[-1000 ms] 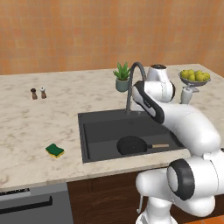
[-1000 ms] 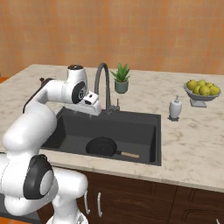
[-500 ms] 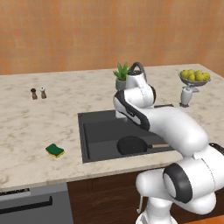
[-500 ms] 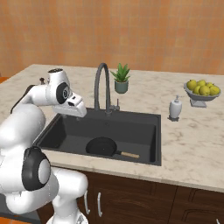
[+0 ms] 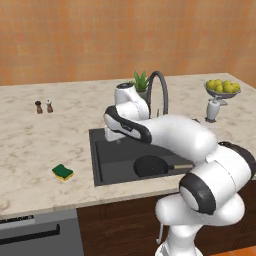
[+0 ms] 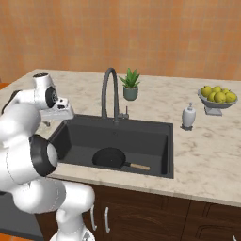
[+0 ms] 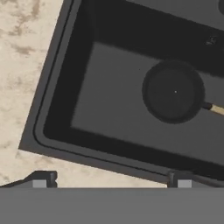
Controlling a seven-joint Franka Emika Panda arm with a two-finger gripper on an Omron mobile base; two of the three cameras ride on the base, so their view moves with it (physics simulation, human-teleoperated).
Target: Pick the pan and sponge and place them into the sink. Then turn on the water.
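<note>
While the pincer (image 7: pixel 111 177) hung over the sink's (image 5: pixel 100 172) left rim, its jaws stood spread wide and empty — nothing lay between the two dark tips. Below it and off to its right, the pan (image 5: pixel 150 165) sat flat on the basin floor, its handle pointing away from the pincer toward the basin's right wall. To the pincer's left and nearer the counter's front edge, the sponge (image 5: pixel 63 172) rested on the marble counter (image 5: pixel 45 145), well apart from the basin. Behind the pincer and to its right rose the arched faucet (image 6: pixel 110 94) — no stream fell from its spout.
</note>
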